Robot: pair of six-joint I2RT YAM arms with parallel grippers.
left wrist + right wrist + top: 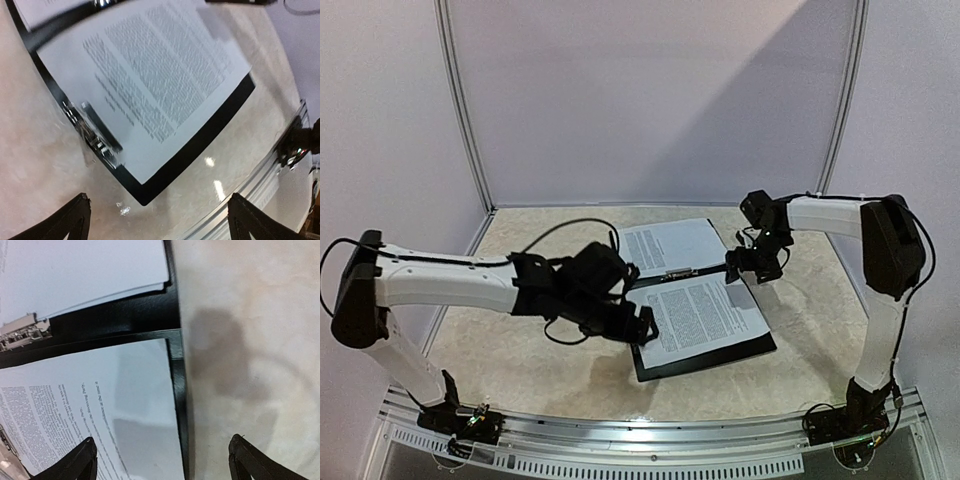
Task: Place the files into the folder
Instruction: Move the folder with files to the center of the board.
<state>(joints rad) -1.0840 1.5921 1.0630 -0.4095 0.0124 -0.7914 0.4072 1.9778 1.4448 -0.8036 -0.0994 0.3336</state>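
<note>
We see the folder [710, 361] lying open mid-table [520, 350], with the files [700, 315] on it: one sheet on the near half and another on the far half, at 12 o'clock from the first. Our left claw [636, 324] hangs spread wide and empty over the near half's 9 o'clock edge. Our right claw [745, 266], also spread and holding nothing, hovers over the 3 o'clock edge by the hinge.

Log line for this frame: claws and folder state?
black hinged folder open flat | white printed paper sheets on both halves | left claw open, over near corner | right claw open, over right edge
</note>
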